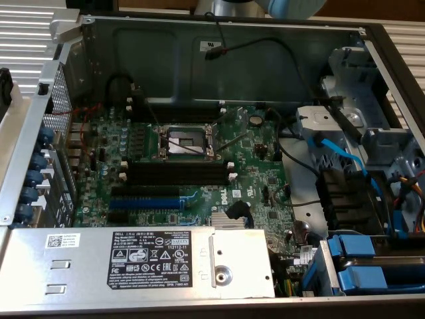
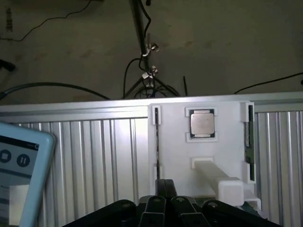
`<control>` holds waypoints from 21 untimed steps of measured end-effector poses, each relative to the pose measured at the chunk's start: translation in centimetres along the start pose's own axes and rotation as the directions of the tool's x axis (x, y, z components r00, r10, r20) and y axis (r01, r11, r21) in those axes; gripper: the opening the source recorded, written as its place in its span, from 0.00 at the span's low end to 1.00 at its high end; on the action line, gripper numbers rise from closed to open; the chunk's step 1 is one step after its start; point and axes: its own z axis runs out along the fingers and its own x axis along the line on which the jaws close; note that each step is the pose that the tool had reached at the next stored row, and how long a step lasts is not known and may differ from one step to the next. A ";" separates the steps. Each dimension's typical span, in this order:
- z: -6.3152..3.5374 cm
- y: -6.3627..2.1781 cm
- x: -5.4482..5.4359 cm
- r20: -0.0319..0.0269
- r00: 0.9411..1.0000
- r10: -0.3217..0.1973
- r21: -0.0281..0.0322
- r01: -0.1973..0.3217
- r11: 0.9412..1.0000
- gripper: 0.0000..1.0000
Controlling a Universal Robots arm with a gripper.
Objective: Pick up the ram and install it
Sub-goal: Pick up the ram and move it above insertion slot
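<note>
The ram is a thin dark-green stick standing on edge in the side groove of a white holder, which rests on a ribbed metal surface. My gripper hovers short of the holder with its black fingers pressed together and nothing between them; it lines up nearer the holder's other narrow groove than the ram. In the exterior view the open computer case shows the green motherboard with long black memory slots with white end clips, all bare.
A processor chip sits in the holder's middle recess, above a white block. A tablet screen stands beside the gripper. The case holds a processor socket, a blue expansion slot, a power supply and blue drive caddies.
</note>
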 end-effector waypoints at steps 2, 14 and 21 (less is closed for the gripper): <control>0.21 0.00 0.0 0.000 1.000 -0.004 0.007 0.004 1.000 0.10; 2.32 -0.24 -0.2 0.004 1.000 -0.018 0.009 0.017 1.000 0.10; 3.59 -0.20 -0.8 0.010 1.000 -0.018 0.009 0.018 1.000 0.10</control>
